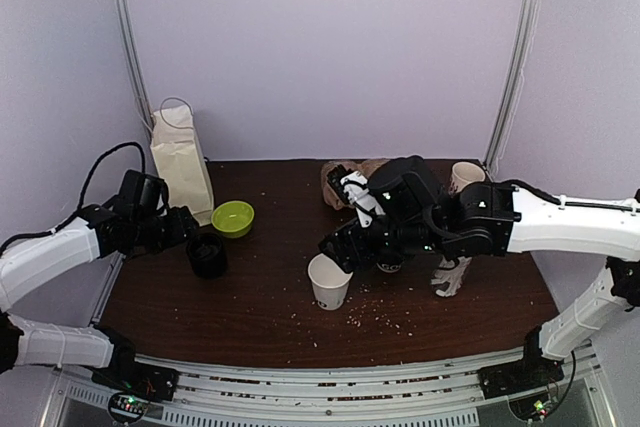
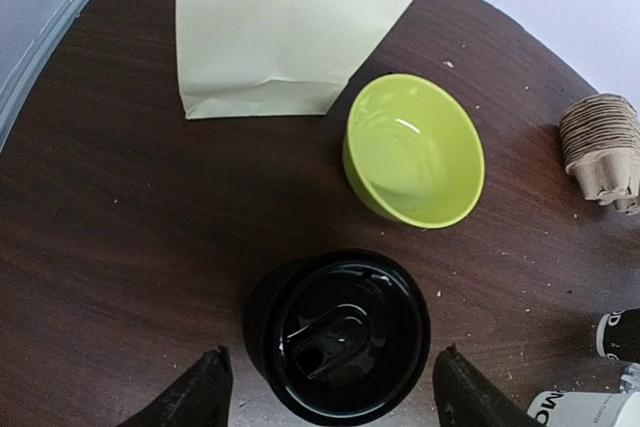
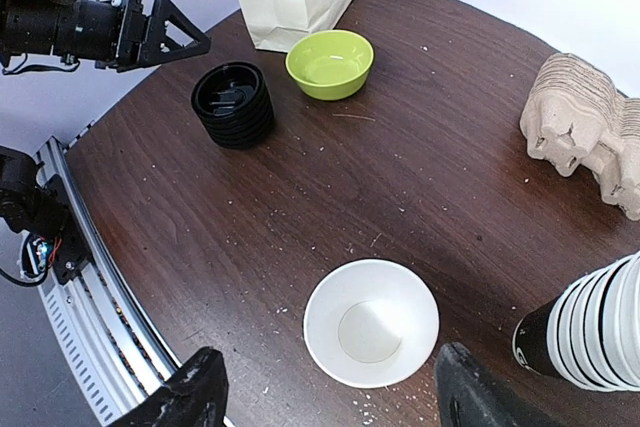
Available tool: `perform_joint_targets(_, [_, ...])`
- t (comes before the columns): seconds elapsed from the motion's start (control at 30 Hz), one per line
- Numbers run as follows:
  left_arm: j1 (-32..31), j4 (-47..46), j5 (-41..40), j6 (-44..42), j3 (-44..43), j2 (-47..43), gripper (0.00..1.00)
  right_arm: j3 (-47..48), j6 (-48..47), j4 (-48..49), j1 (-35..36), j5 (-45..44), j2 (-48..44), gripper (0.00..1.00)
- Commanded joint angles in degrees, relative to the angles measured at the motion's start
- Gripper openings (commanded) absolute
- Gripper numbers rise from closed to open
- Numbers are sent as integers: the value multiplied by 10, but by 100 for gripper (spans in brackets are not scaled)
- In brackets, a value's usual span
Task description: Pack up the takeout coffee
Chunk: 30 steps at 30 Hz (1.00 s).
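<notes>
The takeout coffee's cup [image 1: 330, 282] is a single white paper cup standing upright near the table's middle. It is empty and has no lid on it. My right gripper [image 3: 332, 355] hovers open above the cup [image 3: 371, 323], one finger on each side and neither touching it. A short stack of black lids [image 1: 207, 255] sits at the left. My left gripper [image 2: 332, 352] is open over the lids [image 2: 340, 337], its fingertips [image 2: 210, 387] apart from the stack on both sides. In the right wrist view the left gripper [image 3: 185, 37] points toward the lids [image 3: 233, 104].
A cream paper bag [image 1: 182, 162] stands at the back left with a green bowl [image 1: 232, 218] beside it. Brown pulp cup carriers [image 3: 585, 127] lie at the back right. A stack of white cups [image 3: 600, 332] stands just right of the single cup. Crumbs dot the wood.
</notes>
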<state>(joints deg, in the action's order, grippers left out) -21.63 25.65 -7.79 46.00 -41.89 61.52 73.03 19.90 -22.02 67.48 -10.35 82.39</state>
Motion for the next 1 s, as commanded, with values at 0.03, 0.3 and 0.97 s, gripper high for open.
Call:
perform_joint_targets(0.03, [20,34,4,-3,-13,36,67,-10,-3,39,-2,-5,-14,73])
perform_joint_targets(0.3, [25,8,18,-7,-1,71,50,-16,-13,48,-3,3,-19,72])
perform_joint_targets(0.97, [26,-15,32,-27,11,93,8,7,-19,37,-5,5,-1,69])
